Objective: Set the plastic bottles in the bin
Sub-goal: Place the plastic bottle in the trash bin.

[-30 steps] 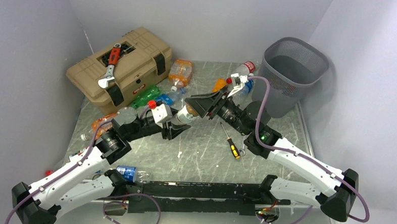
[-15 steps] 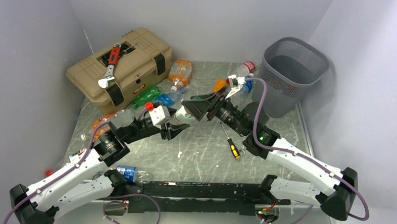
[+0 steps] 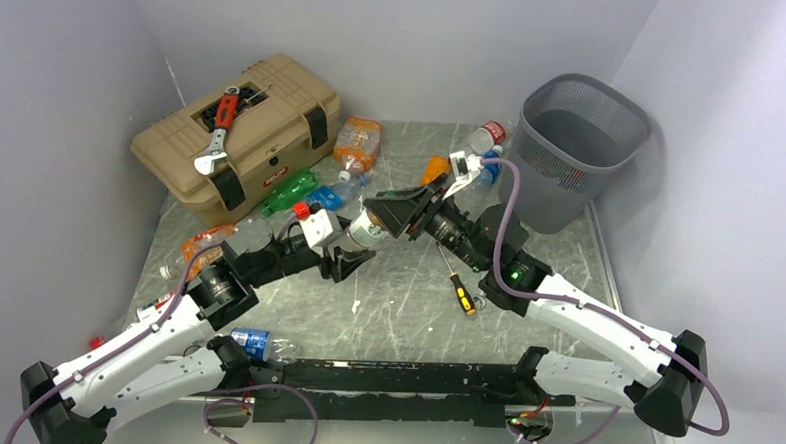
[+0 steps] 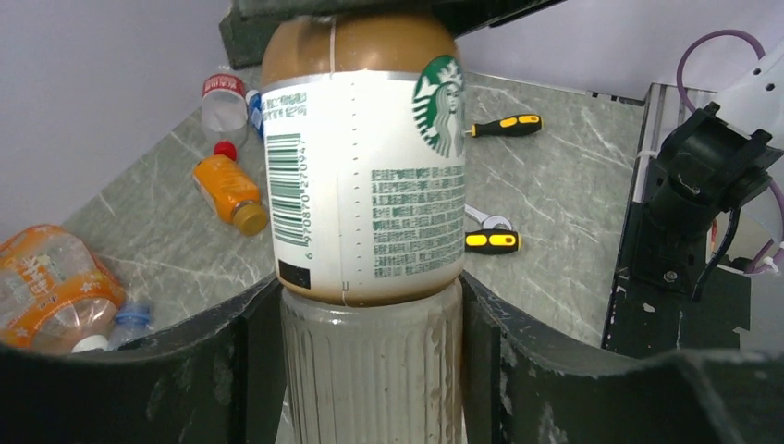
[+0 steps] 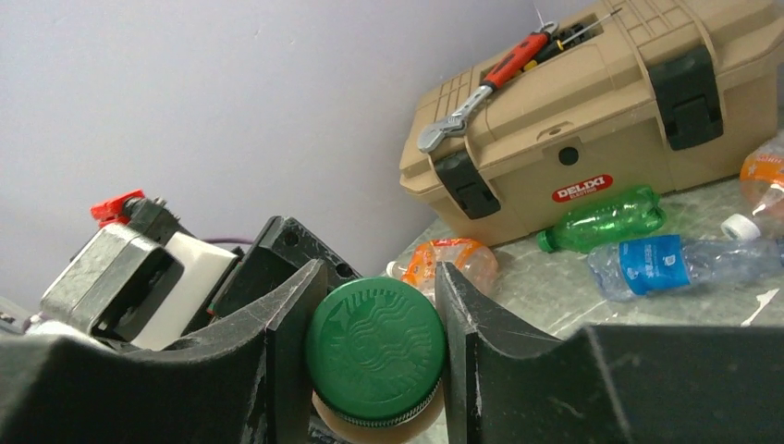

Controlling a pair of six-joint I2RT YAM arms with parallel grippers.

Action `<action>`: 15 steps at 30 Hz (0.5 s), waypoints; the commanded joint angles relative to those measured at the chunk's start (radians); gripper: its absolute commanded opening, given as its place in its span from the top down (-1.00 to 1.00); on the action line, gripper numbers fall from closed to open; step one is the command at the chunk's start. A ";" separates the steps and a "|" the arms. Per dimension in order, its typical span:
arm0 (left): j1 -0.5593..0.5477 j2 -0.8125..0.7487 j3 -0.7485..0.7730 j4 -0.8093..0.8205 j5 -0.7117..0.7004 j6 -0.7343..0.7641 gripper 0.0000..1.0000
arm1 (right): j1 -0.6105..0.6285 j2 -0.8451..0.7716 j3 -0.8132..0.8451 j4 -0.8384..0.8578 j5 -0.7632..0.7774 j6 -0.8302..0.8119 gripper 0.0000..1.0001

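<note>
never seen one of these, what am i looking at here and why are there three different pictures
These are two robot arms bolted to a table, each ending in a two-finger gripper. The wide picture comes from a fixed camera above and behind them. The other two come from small cameras on each wrist, so each shows its own fingers up close. On the table lie several plastic bottles, such as a green bottle, plus a screwdriver, a tan toolbox with a wrench on top, and a grey mesh bin at the far right. Both grippers hold one coffee bottle between them: the left gripper clamps its body, the right gripper its green cap.
</note>
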State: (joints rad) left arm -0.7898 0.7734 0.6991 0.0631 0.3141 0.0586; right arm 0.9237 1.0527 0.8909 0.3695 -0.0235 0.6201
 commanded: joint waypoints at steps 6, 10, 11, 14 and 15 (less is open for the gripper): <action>-0.038 -0.057 -0.011 0.112 -0.059 0.038 -0.99 | 0.007 -0.114 0.052 -0.104 0.123 -0.059 1.00; -0.050 -0.076 -0.017 0.115 -0.101 0.045 -0.99 | 0.007 -0.159 0.258 -0.317 0.289 -0.274 1.00; -0.051 -0.080 -0.018 0.114 -0.109 0.049 -0.99 | 0.007 -0.159 0.323 -0.356 0.334 -0.317 1.00; -0.055 -0.085 -0.013 0.095 -0.109 0.082 -0.99 | 0.007 -0.130 0.505 -0.481 0.503 -0.506 1.00; -0.058 -0.083 -0.008 0.081 -0.112 0.102 -0.99 | 0.007 -0.114 0.563 -0.502 0.569 -0.584 1.00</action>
State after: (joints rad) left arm -0.8375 0.7013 0.6884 0.1276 0.2344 0.1009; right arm 0.9283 0.9478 1.2373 -0.0212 0.2764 0.3351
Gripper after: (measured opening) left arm 0.995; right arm 0.463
